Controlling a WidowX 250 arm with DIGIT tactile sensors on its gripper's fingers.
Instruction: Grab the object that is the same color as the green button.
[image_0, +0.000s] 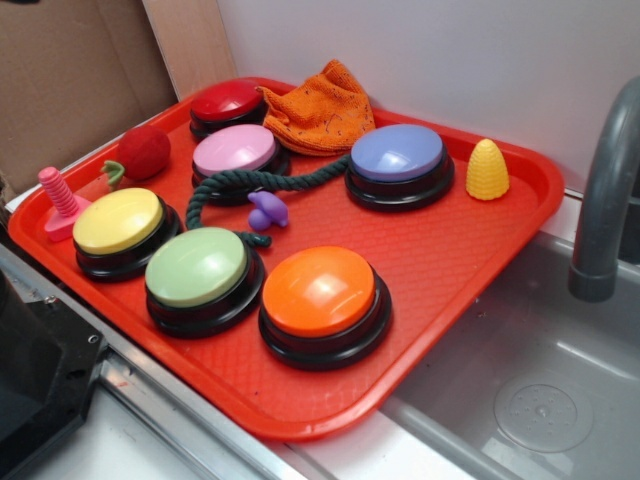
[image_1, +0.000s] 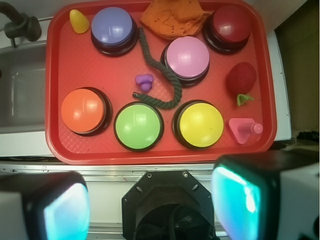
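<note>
The dark teal-green rope (image_0: 290, 181) (image_1: 176, 90) lies on the red tray (image_0: 440, 260) (image_1: 60, 65), curving around the pink button (image_0: 235, 150) (image_1: 187, 57) from the orange cloth to a knotted end near the green button (image_0: 197, 267) (image_1: 138, 125). The green button is a pale-green dome on a black base at the tray's near edge. In the wrist view my gripper (image_1: 150, 200) hovers high, back from the tray's near edge, above the black robot base. Its jaws are wide open with nothing between the teal pads (image_1: 237, 200). The gripper does not show in the exterior view.
Yellow (image_1: 201, 124), orange (image_1: 83, 110), purple (image_1: 113, 27) and red (image_1: 231, 25) buttons share the tray with an orange cloth (image_1: 172, 17), a small purple toy (image_1: 145, 81), a red ball (image_1: 241, 77), a pink screw (image_1: 243, 130) and a yellow cone (image_1: 78, 21). A sink (image_0: 540, 400) and faucet (image_0: 605, 190) adjoin the tray.
</note>
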